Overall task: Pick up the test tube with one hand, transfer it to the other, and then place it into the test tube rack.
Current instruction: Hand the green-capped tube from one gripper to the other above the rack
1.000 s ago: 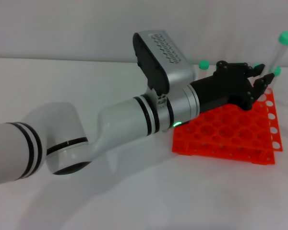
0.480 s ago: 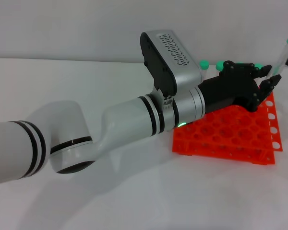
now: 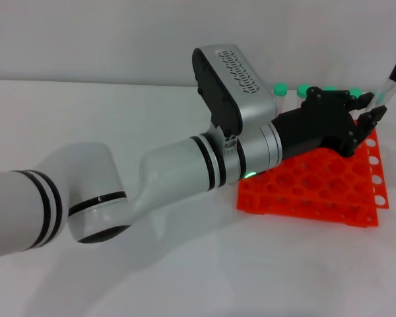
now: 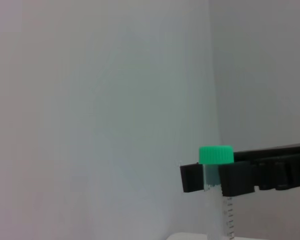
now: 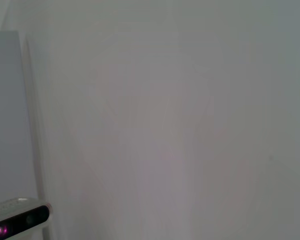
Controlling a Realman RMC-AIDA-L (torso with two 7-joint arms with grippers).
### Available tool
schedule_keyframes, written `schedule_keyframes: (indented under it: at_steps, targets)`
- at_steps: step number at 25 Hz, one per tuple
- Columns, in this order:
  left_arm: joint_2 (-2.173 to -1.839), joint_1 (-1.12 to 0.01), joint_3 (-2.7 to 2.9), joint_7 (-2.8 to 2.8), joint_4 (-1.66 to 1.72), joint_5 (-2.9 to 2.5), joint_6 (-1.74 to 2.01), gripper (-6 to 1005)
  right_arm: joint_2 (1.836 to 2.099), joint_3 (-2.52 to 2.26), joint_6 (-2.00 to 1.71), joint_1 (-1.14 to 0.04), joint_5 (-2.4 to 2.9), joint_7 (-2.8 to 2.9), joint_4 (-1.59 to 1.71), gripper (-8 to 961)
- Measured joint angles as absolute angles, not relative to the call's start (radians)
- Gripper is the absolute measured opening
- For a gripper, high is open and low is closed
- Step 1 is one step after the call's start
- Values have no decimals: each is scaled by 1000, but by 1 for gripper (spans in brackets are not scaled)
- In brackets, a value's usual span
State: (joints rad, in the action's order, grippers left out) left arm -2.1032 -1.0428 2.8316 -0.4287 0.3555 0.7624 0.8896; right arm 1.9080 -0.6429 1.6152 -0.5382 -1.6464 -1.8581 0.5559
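Orange rack (image 3: 317, 188) under the left gripper (image 3: 363, 115).
Its jaws grasp a green-capped tube (image 4: 216, 172), with black fingers (image 4: 237, 179) beyond it.

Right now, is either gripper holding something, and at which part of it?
The left gripper holds the test tube, clamped just below its green cap. The right gripper is open beside it and holds nothing.
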Motion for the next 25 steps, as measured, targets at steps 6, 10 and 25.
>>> schedule_keyframes:
  at_steps: [6,10,25]
  targets:
    - [-2103,-1041,2835,-428,357,752,890,195,1910,-647,1621,-535,-1649,-1864,556,352]
    - [-2103,-1041,2830,-426,368,708,890,195,1911,-649,1628,-535,-1648,-1865,555,274]
    - [-2106,-967,2775,-221,418,698,887,204,1911,-640,1647,-532,-1649,-1866,556,235]
